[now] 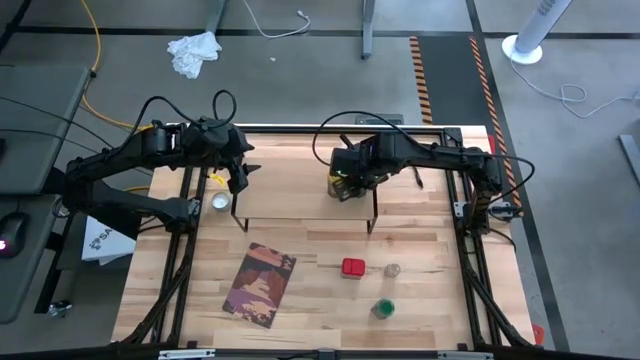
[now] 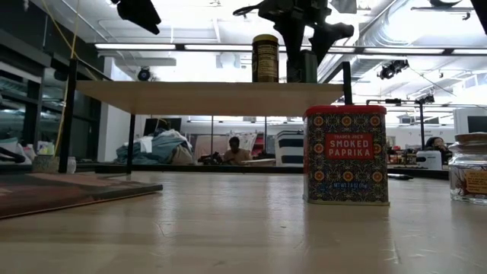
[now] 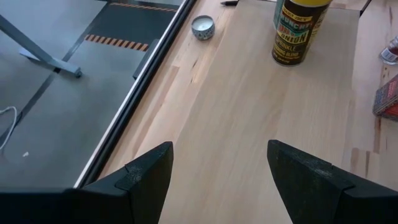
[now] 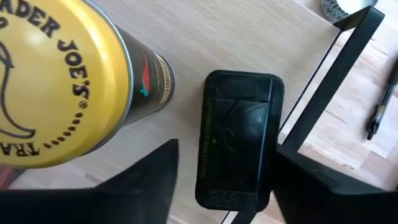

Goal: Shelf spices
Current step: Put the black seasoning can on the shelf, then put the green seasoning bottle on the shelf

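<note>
The shelf (image 1: 300, 185) stands at the back of the table (image 1: 320, 310), both arms over it. The left gripper (image 3: 217, 177) hangs above the shelf's left part, fingers spread wide and empty, well apart from the yellow-topped jar (image 3: 297, 30). The right gripper (image 4: 230, 186) is over the dark tin (image 4: 238, 137), fingers open astride it; whether they touch it is unclear. The jar stands just beside the tin. The red box (image 1: 352, 267), glass jar (image 1: 392, 271) and green-topped jar (image 1: 383, 308) sit on the table in front.
</note>
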`<state>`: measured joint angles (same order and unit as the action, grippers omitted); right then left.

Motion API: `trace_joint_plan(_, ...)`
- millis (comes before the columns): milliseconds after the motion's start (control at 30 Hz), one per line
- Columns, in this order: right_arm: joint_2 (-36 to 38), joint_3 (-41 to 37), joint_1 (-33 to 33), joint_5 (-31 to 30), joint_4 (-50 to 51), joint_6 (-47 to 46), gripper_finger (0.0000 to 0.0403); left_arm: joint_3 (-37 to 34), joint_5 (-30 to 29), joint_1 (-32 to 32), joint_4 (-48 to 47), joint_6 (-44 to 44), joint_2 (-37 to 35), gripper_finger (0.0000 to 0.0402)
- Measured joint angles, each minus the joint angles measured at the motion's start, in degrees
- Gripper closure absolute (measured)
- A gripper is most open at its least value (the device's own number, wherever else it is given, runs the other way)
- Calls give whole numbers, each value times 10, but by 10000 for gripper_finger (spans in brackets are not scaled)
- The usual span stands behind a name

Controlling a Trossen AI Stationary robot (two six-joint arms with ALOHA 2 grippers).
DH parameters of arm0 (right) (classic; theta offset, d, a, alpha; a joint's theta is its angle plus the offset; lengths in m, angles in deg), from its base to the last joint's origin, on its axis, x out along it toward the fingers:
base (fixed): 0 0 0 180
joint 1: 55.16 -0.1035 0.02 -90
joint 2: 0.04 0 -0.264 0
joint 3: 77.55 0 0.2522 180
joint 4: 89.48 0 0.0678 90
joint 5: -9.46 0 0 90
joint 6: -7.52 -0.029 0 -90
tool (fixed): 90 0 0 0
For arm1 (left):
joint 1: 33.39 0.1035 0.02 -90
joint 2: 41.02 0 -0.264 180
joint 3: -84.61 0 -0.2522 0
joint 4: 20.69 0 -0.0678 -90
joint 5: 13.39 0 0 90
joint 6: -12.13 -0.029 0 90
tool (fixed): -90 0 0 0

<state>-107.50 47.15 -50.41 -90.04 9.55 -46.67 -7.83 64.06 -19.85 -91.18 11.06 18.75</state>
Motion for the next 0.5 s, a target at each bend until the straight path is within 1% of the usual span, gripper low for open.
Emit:
trace_joint_plan(133, 1, 0, -3, -5, 0, 4, 122, 0, 0, 0, 0, 0, 0, 145)
trace_joint_plan(233, 10, 0, -3, -23, 0, 26, 97, 0, -6, 0, 0, -1, 0, 145)
trace_joint_plan(367, 30, 1, -3, -51, -2, 41, 91, 0, -23, 0, 0, -11, 0, 145)
trace_joint_plan(500, 59, 1, -3, -44, 0, 67, 91, 0, -27, 0, -1, -5, -1, 145)
